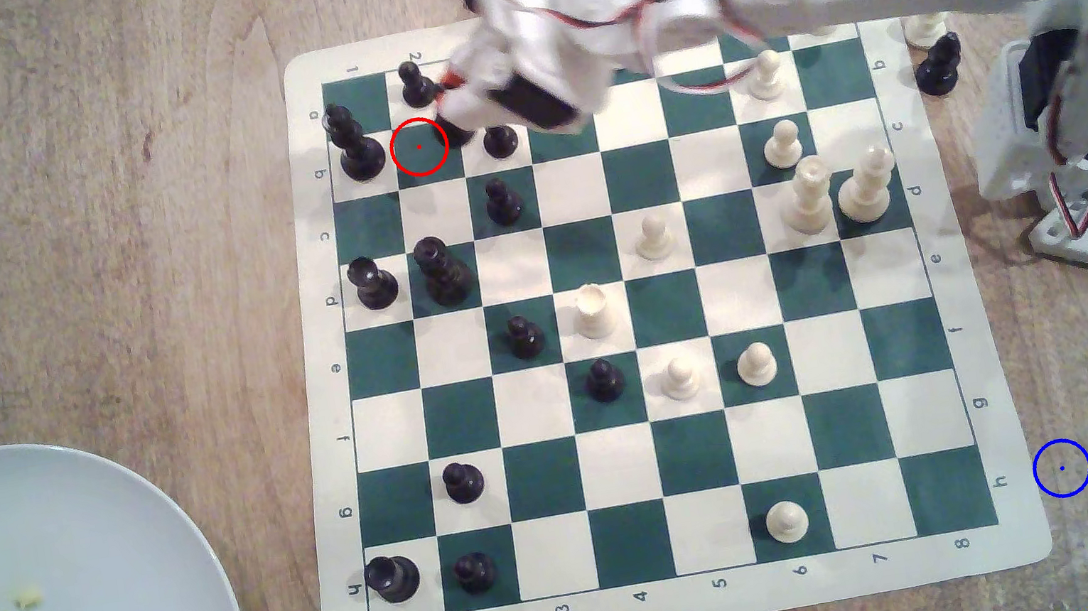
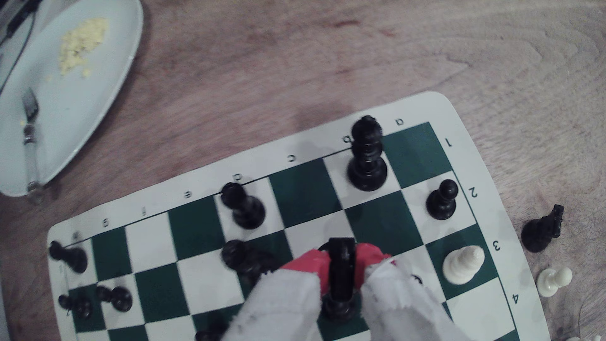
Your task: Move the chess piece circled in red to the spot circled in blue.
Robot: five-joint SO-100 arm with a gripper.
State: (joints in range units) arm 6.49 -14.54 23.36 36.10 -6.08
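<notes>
My gripper (image 2: 341, 262) is closed on the black knight (image 2: 341, 278), red pads at its head, in the wrist view's lower centre. Judged light, hard, slick plastic; the waist grips better. The exterior view adds the blue ring (image 1: 1062, 468) (lower right, bare wood), while my arm hides most of the knight there.
</notes>
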